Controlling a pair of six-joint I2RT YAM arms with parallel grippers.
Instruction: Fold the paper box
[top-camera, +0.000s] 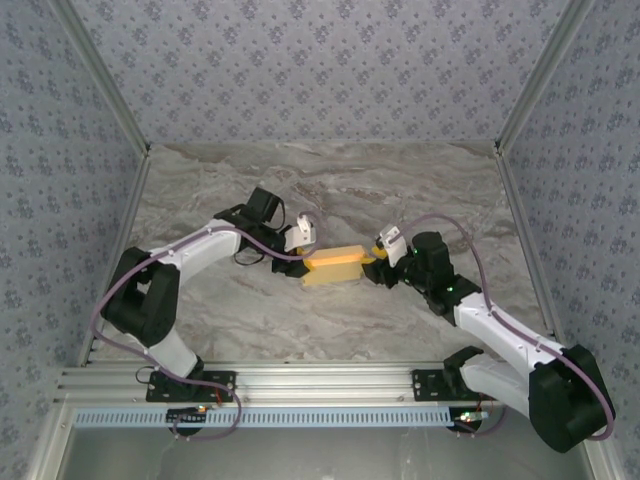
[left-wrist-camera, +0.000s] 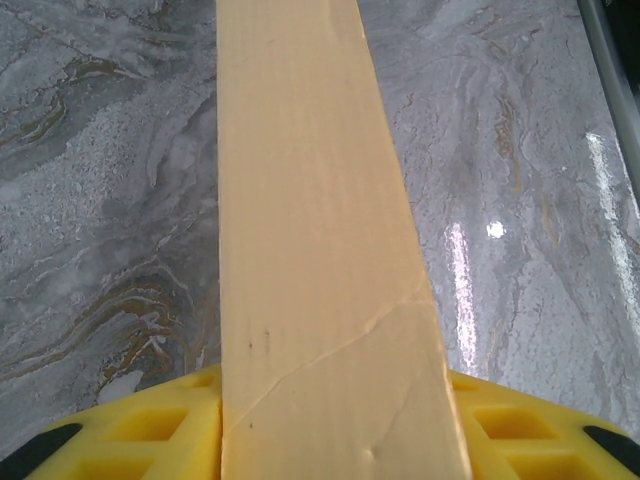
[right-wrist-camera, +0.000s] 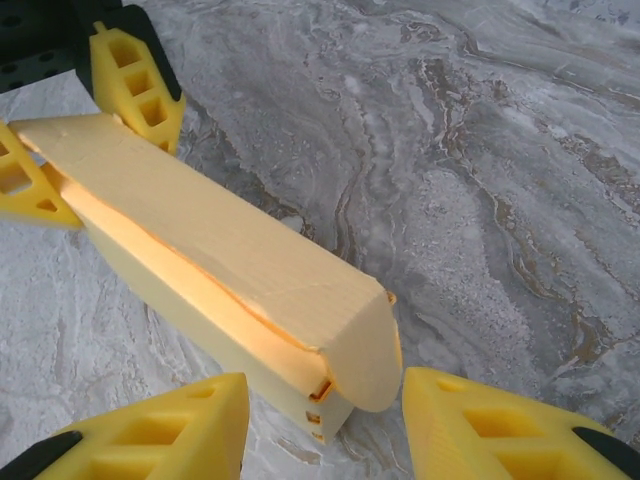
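**Paper box spanned at both ends**

The paper box (top-camera: 335, 265) is found held up lengthwise above the middle of the marble table (top-camera: 420, 190), with its long top seam slightly gaping. Its left end is clamped by the left gripper (top-camera: 306, 268). Its right end is straddled by the right gripper (right-wrist-camera: 325, 430), whose jaws are held apart with bare marble on each side of the card.

Bits that are hiding or getting cut off

From above, the ends of the paper box (top-camera: 335, 265) are hiding behind the left gripper (top-camera: 303, 267) and the right gripper (top-camera: 373, 266), too small to make out. In the left wrist view the box is running off the top and bottom edges and covering the inner sides of the left fingers (left-wrist-camera: 150, 425). The bottom edge is cutting off the right fingers (right-wrist-camera: 160, 435).
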